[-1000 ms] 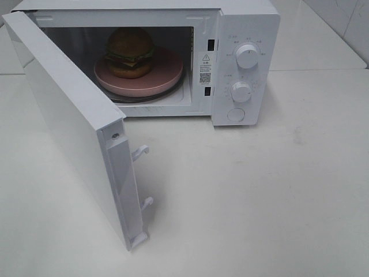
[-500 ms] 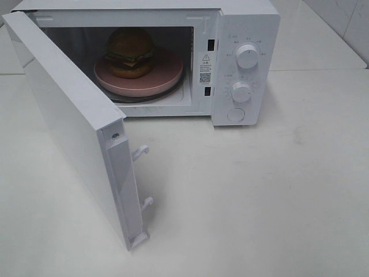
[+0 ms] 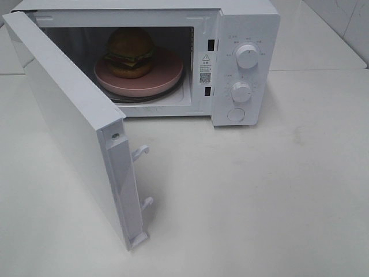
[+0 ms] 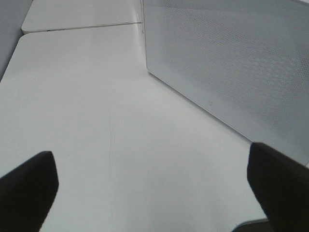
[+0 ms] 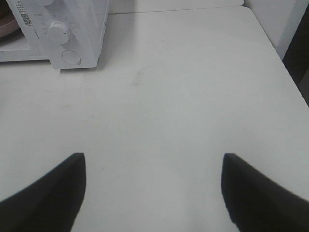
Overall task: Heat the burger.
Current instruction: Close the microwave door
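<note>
The burger (image 3: 130,52) with its golden-brown bun sits on a round pink plate (image 3: 164,78) inside the white microwave (image 3: 245,23). The microwave door (image 3: 69,124) stands wide open, swung out toward the front left. Neither gripper shows in the exterior high view. In the left wrist view my left gripper (image 4: 152,186) is open and empty over the table, with the door's perforated face (image 4: 227,63) beside it. In the right wrist view my right gripper (image 5: 153,191) is open and empty over bare table, well away from the microwave's control panel (image 5: 60,34).
The microwave has two knobs (image 3: 247,56) (image 3: 241,91) and a round button (image 3: 235,115) on its right panel. The white table (image 3: 259,196) extends in front and to the right. A table seam (image 4: 82,26) and a wall lie beyond.
</note>
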Controlling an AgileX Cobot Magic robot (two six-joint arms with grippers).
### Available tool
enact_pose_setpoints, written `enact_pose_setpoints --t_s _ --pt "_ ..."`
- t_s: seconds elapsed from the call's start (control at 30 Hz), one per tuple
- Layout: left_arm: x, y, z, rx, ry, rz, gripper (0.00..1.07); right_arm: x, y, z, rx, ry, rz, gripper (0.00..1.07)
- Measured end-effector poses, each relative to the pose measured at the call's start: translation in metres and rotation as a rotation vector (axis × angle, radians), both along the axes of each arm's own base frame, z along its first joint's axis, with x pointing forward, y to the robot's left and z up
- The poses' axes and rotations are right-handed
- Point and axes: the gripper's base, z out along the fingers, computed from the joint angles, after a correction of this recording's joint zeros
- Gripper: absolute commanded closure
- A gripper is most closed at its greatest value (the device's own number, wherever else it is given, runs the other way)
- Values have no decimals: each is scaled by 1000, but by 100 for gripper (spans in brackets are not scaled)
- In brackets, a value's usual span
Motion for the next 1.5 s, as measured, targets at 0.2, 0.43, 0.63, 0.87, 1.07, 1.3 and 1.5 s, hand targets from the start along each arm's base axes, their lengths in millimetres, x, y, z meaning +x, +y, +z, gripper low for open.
enact_pose_setpoints --t_s 0.2,0.43,0.63,0.87,1.07,1.3,1.5 --pt "0 0 0 0 0 0 7 0 0 -1 0 2 0 33" --pt "0 0 0 0 0 0 7 0 0 -1 0 2 0 33" --pt "0 0 0 0 0 0 7 0 0 -1 0 2 0 33" --pt "0 0 0 0 0 0 7 0 0 -1 0 2 0 33" --pt "0 0 0 0 0 0 7 0 0 -1 0 2 0 33" --pt "0 0 0 0 0 0 7 0 0 -1 0 2 0 33" --pt "0 0 0 0 0 0 7 0 0 0 0 1 0 33"
